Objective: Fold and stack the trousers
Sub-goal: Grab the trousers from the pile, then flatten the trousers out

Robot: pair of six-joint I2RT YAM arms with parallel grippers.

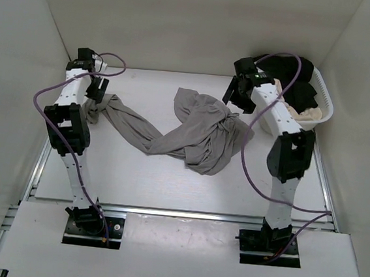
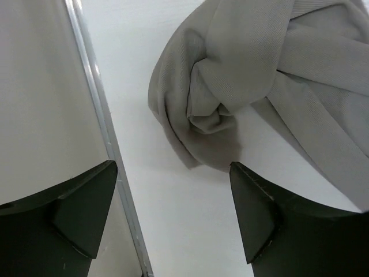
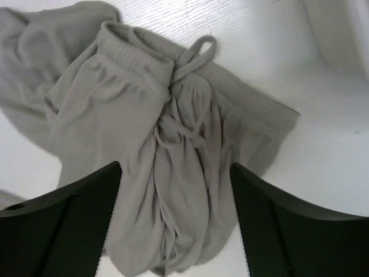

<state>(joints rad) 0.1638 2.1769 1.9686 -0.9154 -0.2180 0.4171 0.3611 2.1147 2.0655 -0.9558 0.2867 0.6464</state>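
Note:
The grey trousers (image 1: 195, 132) lie crumpled across the middle of the table, the legs twisted and trailing left to a bunched end (image 1: 103, 108). My left gripper (image 1: 96, 89) is open and empty, hovering just above that bunched leg end (image 2: 230, 75). My right gripper (image 1: 240, 95) is open and empty above the gathered drawstring waist (image 3: 173, 109); the drawstring (image 3: 193, 55) lies loose on top. Neither gripper touches the fabric.
A white laundry basket (image 1: 324, 106) stands at the back right, holding a black garment (image 1: 289, 73) and a cream garment (image 1: 305, 114). White walls enclose the table on three sides. A metal rail (image 2: 98, 98) runs along the table's left edge.

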